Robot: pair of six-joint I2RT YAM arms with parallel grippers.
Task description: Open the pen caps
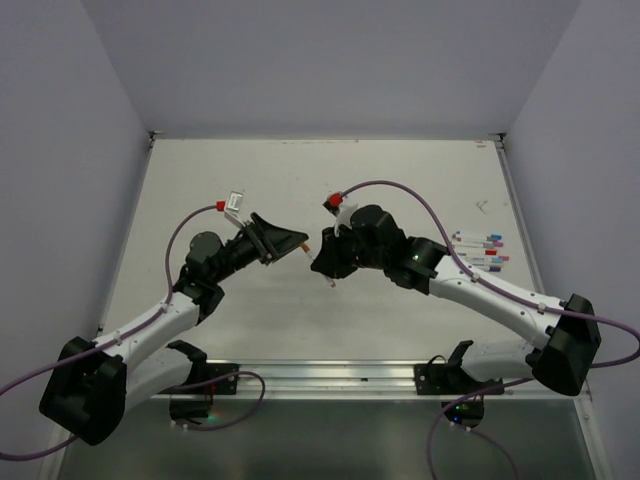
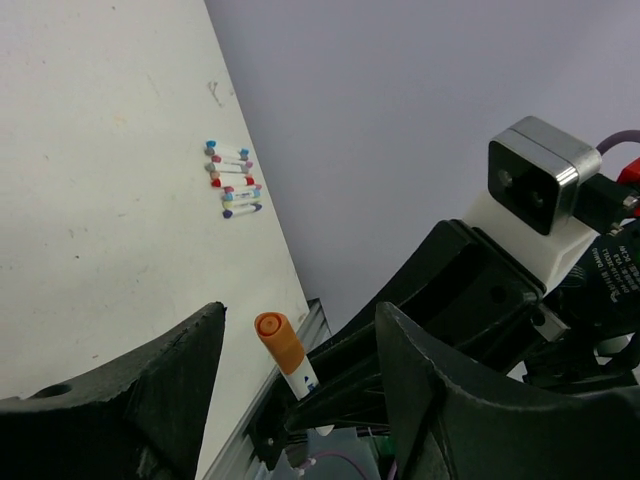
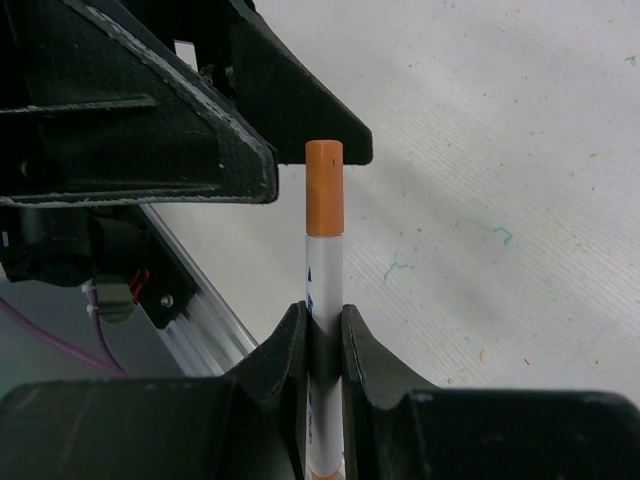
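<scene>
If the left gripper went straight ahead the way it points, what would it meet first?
Probably the orange cap of the pen clamped in the right gripper. In the left wrist view the cap stands just ahead, between the fingers of the open left gripper. Exact depth is unclear.

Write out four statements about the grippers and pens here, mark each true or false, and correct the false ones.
1. The right gripper is shut on a pen. True.
2. The orange cap has been pulled off. False: it sits on the end of the held pen.
3. The left gripper is open and not gripping the cap. True.
4. The other pens lie beside the left arm's base. False: they lie grouped on the table on the right arm's side.
</scene>
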